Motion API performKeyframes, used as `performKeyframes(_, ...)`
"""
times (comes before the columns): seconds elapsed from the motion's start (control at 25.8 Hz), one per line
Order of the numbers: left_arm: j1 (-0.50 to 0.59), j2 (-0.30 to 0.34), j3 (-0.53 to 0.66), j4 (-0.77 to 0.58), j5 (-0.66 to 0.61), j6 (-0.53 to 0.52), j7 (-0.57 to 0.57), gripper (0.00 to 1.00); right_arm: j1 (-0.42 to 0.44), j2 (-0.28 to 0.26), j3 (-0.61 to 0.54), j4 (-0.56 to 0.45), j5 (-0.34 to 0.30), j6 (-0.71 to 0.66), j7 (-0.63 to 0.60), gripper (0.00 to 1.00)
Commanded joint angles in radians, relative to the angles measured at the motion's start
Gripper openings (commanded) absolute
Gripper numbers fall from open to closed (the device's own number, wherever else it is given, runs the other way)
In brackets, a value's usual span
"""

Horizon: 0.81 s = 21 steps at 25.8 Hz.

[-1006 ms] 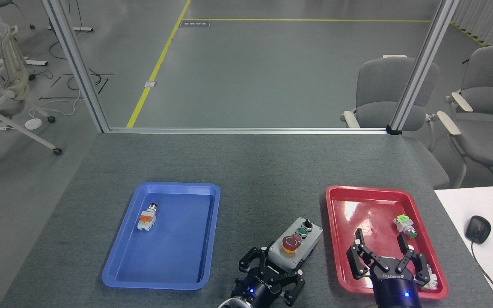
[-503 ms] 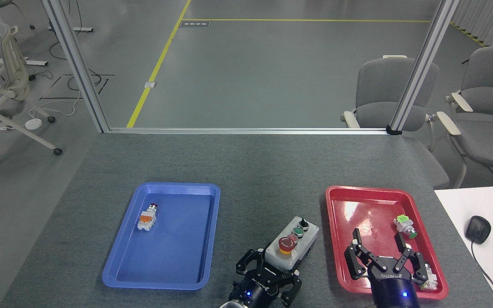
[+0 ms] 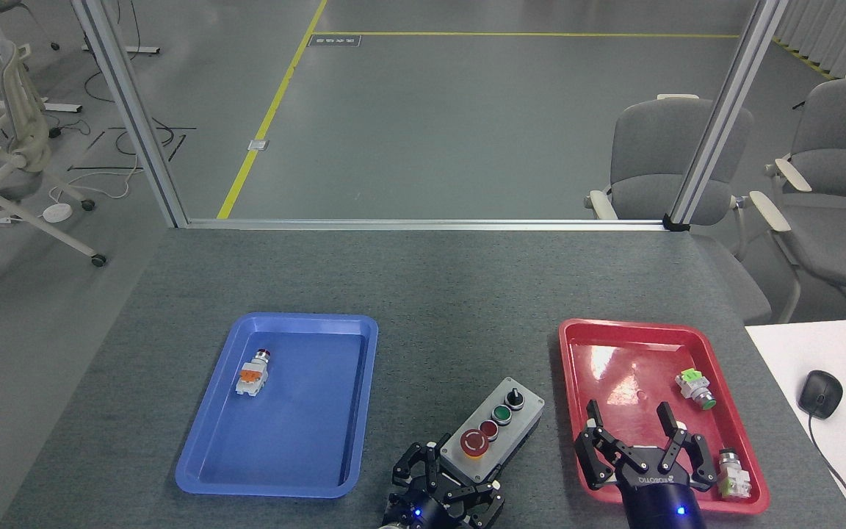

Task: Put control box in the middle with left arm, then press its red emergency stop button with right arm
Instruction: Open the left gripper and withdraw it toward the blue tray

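The control box point(image 3: 502, 422), light grey on a black base, lies at a slant on the dark-grey tabletop point(image 3: 438, 294) between the two trays. The red emergency stop button point(image 3: 474, 442) sits at its near end, with a small red button, a green button and a black knob behind it. My left gripper point(image 3: 446, 479) comes in at the bottom edge, its black fingers shut around the box's near end. My right gripper point(image 3: 627, 420) hovers over the near part of the red tray point(image 3: 632, 325), fingers spread open and empty, to the right of the box.
The blue tray point(image 3: 298, 318) at the left holds an orange-white switch part point(image 3: 252, 375). The red tray holds a green-capped part point(image 3: 696, 389) and another small part point(image 3: 730, 474). A white desk with a mouse point(image 3: 819, 393) adjoins on the right.
My left gripper has drawn the control box nearer and slightly left. My right gripper has shifted left and nearer over the red tray, still open.
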Motion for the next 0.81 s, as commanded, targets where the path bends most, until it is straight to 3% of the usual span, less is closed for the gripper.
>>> performKeyframes(0.0, 0.008, 0.003, 0.000, -0.016, -0.001, -0.003, 0.001, 0.98, 0.001, -0.002, 0.013, 0.004, -0.002, 0.004, 0.004, 0.96)
performKeyframes(0.23, 0.011, 0.113, 0.004, -0.096, 0.002, -0.018, 0.001, 0.98, 0.001, 0.000, 0.044, 0.007, 0.002, -0.005, 0.004, 0.87)
performKeyframes(0.46, 0.044, 0.216, 0.051, -0.196, 0.012, -0.023, 0.001, 0.99, 0.013, 0.000, 0.065, 0.005, 0.011, -0.009, 0.004, 0.84)
performKeyframes(0.62, 0.103, 0.293, 0.176, -0.309, 0.013, -0.095, 0.000, 0.99, 0.015, 0.001, 0.067, 0.004, 0.011, -0.009, 0.004, 0.83)
performKeyframes(0.77, 0.148, 0.301, 0.391, -0.369, 0.013, -0.208, -0.005, 0.99, 0.016, 0.001, 0.067, 0.005, 0.011, -0.009, 0.004, 0.82)
